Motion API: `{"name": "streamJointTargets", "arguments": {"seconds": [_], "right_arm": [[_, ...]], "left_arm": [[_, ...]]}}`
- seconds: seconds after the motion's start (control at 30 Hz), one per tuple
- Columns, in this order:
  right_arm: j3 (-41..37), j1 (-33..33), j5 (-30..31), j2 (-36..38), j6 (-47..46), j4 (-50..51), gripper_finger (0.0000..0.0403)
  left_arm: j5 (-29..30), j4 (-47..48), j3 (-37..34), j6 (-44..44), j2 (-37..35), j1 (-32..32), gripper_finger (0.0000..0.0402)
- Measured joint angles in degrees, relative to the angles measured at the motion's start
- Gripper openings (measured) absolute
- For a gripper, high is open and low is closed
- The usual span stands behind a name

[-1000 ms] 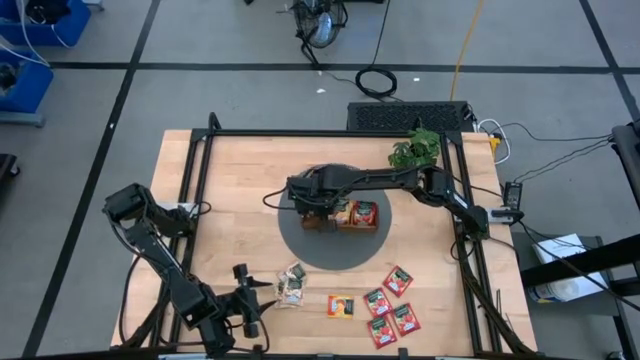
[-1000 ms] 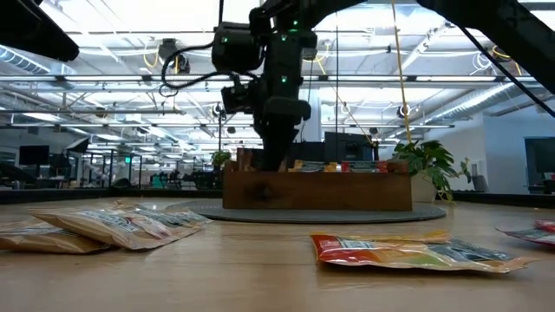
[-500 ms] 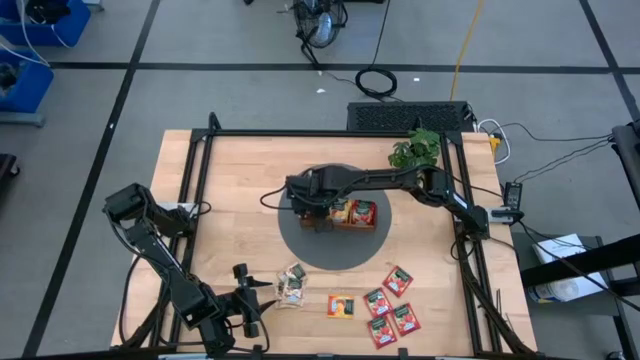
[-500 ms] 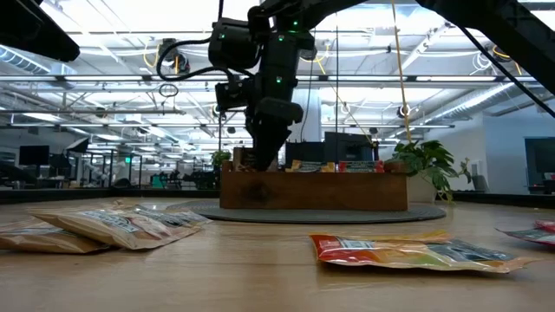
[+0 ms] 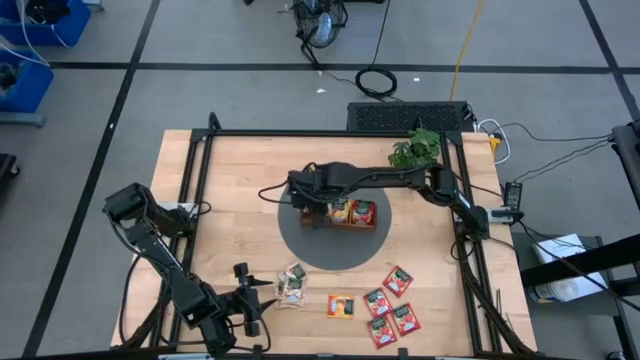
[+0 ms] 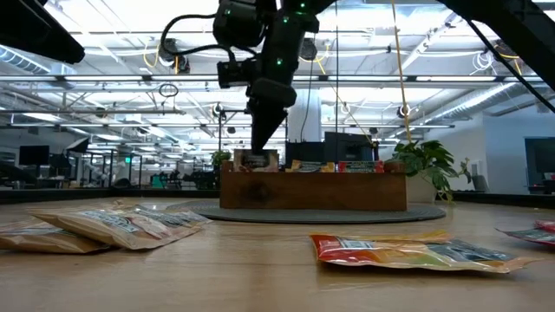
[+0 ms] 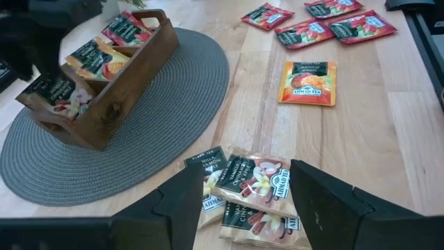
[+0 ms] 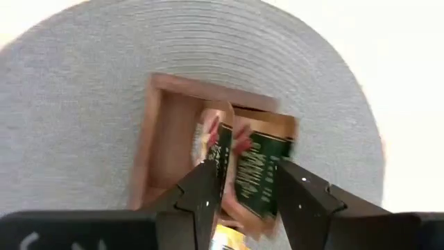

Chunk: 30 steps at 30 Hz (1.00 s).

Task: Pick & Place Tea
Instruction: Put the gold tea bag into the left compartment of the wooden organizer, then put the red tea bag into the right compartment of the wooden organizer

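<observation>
Right gripper [image 6: 260, 143] has risen off the brown wooden three-compartment tray [image 6: 312, 192], fingers released | cream-and-green tea sachet [image 8: 255, 173] in tray's 9 o'clock compartment | risk: sachet leaning upright, could topple over rim | left gripper [image 5: 262, 305] waits at 7 o'clock, open.

Cream sachets [image 7: 239, 187] with dark green print lie overlapped and flat on the tabletop [image 7: 388, 139], near one orange-yellow sachet [image 7: 307, 82] and four red sachets [image 5: 390, 305]. More sachets [image 7: 104, 52] stand tilted in the tray [image 7: 132, 83].
</observation>
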State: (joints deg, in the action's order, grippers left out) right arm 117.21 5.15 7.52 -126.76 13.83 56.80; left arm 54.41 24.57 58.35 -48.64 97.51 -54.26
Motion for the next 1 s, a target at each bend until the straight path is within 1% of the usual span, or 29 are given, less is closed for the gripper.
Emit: {"name": "streamJointTargets", "arguments": {"seconds": [0.33,0.47,0.53,0.6,0.7,0.77,0.83,0.93,1.0], "right_arm": [[0.0,-0.3,0.6,0.7,1.0,-4.3,0.0127],[0.0,-0.2,6.0,0.7,2.2,-4.3,0.0126],[0.0,-0.2,8.8,1.3,2.1,-1.5,0.0126],[0.0,-0.2,8.4,2.3,0.5,2.4,0.0124],[-2.2,-0.7,4.6,5.4,-2.0,5.3,0.0119],[-7.7,-2.3,3.8,9.7,-2.6,2.1,0.0113],[-16.6,-4.4,3.3,16.6,-2.5,-5.6,0.0102],[-32.9,-8.0,2.9,28.9,-2.9,-19.0,0.0081],[-44.7,-10.7,3.0,37.1,-4.9,-28.1,0.0067]], "left_arm": [[0.0,-0.3,0.0,0.0,0.0,0.0,0.0214],[0.0,-0.3,0.0,-0.1,0.0,0.0,0.0214],[0.0,-0.3,0.0,-0.7,0.0,0.0,0.0214],[0.0,0.1,0.0,-2.3,0.0,0.0,0.0214],[0.0,0.8,0.0,-4.4,0.0,0.0,0.0214],[0.1,0.7,0.0,-3.6,0.0,0.0,0.0214],[1.3,-0.5,0.0,-1.7,0.1,-0.2,0.0214],[2.2,-2.8,0.0,0.2,0.9,-0.3,0.0214],[2.3,-4.6,0.0,1.0,1.2,0.0,0.0214]]}}
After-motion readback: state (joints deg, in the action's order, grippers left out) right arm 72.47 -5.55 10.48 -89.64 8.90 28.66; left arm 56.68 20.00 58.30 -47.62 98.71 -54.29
